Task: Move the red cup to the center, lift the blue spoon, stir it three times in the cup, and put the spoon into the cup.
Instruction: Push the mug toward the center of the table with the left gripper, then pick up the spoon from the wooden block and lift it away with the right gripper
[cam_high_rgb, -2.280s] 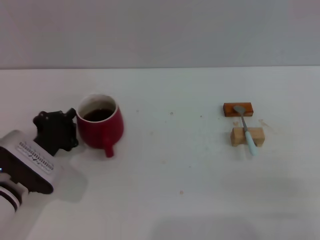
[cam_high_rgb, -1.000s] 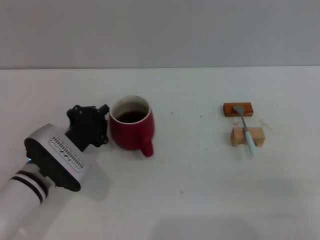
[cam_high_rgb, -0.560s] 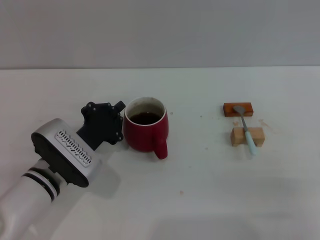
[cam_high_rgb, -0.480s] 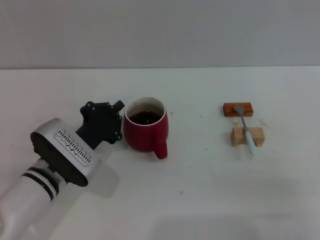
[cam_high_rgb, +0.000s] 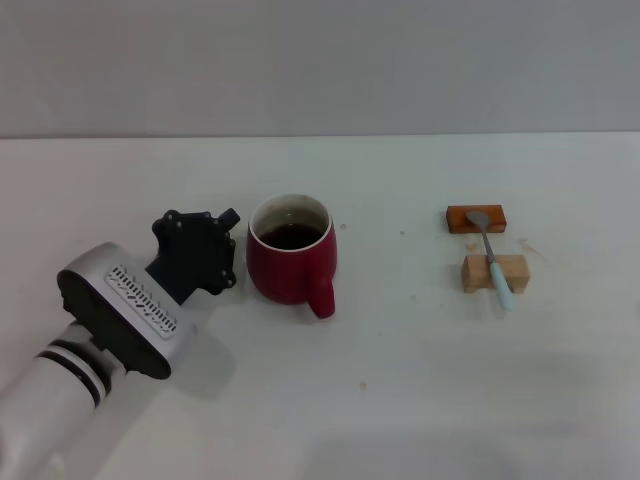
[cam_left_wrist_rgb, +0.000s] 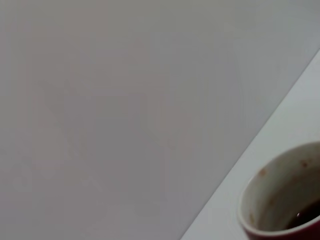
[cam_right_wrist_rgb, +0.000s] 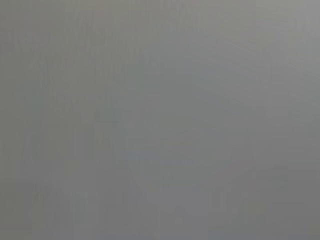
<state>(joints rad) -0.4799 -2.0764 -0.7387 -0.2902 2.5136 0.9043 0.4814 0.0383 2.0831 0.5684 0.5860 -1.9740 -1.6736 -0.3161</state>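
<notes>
Pushed rightward to near mid-table, the red cup (cam_high_rgb: 291, 250) is now parted from the left gripper (cam_high_rgb: 200, 250), whose jaws are nearly closed, while the blue spoon (cam_high_rgb: 492, 258), bridged across two wooden blocks (cam_high_rgb: 476, 219), should be lifted by its handle.

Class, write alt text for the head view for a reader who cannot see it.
A red cup of dark liquid stands on a white table, the left pincer just beside it. To the right, a blue spoon rests across two small wooden blocks.
</notes>
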